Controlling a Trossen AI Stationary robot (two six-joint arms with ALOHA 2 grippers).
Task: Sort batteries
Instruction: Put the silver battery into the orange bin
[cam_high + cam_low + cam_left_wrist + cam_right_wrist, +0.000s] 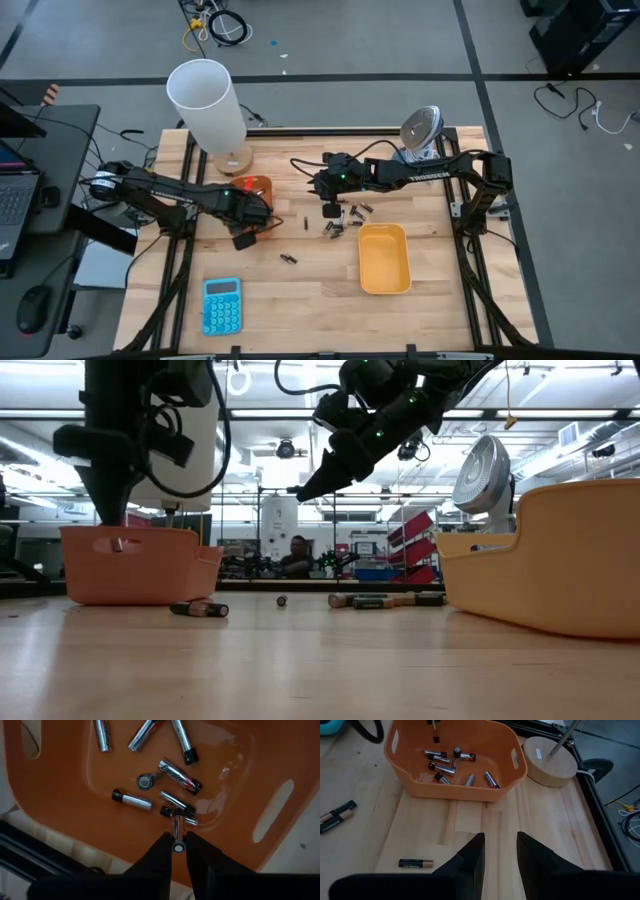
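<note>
High view: left gripper (246,238) is hovering just by the orange tray (258,186) at the tabletop's left-centre; right gripper (329,209) is hanging over loose batteries (345,220) mid-table, beside the yellow tray (385,258).

Low view: batteries are lying on the wood between both trays.

Left wrist view: fingers (159,851) are pinching a silver battery (177,834) end-on over the tray's silver cells.

Right wrist view: right gripper (500,851) is gaping, holding nothing; a black battery (415,863) is lying nearby.
</note>
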